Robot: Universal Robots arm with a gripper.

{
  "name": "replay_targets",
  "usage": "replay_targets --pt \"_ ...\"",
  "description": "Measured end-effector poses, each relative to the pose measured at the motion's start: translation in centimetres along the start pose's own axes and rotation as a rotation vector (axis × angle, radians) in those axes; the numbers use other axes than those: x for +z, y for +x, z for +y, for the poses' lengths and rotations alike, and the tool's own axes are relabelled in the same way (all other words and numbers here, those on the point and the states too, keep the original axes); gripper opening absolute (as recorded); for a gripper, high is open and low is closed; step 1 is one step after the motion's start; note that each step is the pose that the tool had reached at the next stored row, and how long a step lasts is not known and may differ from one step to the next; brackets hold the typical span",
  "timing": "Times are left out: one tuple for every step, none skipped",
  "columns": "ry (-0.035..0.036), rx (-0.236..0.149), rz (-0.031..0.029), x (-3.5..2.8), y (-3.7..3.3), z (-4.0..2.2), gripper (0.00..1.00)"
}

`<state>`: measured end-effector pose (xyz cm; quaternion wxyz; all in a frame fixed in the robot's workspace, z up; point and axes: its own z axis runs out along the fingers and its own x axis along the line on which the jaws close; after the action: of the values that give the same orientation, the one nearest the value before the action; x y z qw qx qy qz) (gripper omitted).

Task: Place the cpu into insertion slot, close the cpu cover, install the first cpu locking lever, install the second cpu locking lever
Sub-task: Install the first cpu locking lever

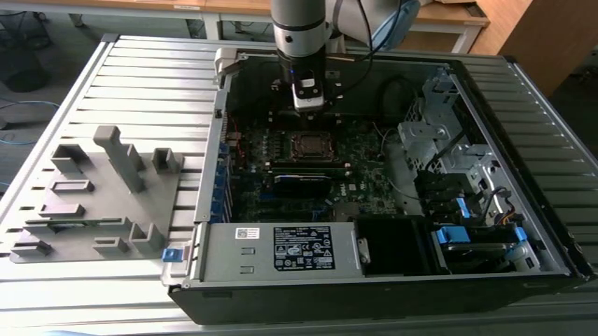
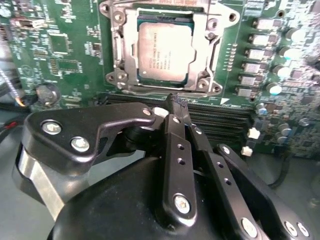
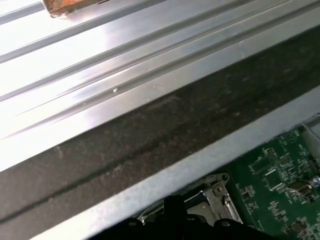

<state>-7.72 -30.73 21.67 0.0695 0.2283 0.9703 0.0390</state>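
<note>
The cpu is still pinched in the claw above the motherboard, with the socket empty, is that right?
Not right. The cpu already sits in the insertion slot on the motherboard, as the second wrist view shows. The claw holds nothing and is above the motherboard, beside the socket.

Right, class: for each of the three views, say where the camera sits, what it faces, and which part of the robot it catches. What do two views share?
Exterior view: off the arm, above, facing the open case; arm and tool show.
Second wrist view: on the wrist, facing the cpu in its slot; tool shows.
First wrist view: on the wrist, facing the case wall and slatted table.
Shared: exterior and second wrist views show the slot.
</note>
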Motion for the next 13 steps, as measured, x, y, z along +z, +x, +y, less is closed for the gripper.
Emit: replay_targets --pt "0.0013 -0.003 0.0012 0.00 0.00 0.00 0.11" --pt "0.0013 -0.004 0.0012 0.00 0.01 0.00 0.11" --pt "0.0013 -0.004 0.0013 0.00 0.00 0.00 0.11" --pt "0.0013 -0.004 0.0013 0.00 0.00 0.00 0.11" --pt "0.0012 -0.004 0.0014 0.00 0.00 0.00 0.11" --pt "0.0009 -0.006 0.0016 -0.02 0.00 0.00 0.11" --pt "0.0007 -0.008 0.0017 -0.09 -0.01 0.00 0.11" --pt "0.0006 -0.008 0.0019 -0.24 -0.03 0.02 0.11" --pt "0.0007 -0.009 0.0020 -0.42 -0.05 0.04 0.11" --pt "0.0008 -0.009 0.0026 -0.63 -0.07 0.07 0.11" --pt "0.0021 -0.009 0.0041 -0.83 -0.11 0.09 0.11" --pt "0.0044 -0.009 0.0069 -0.98 -0.14 0.11 0.11" --pt "0.0076 -0.009 0.0110 -1.05 -0.17 0.14 0.11"
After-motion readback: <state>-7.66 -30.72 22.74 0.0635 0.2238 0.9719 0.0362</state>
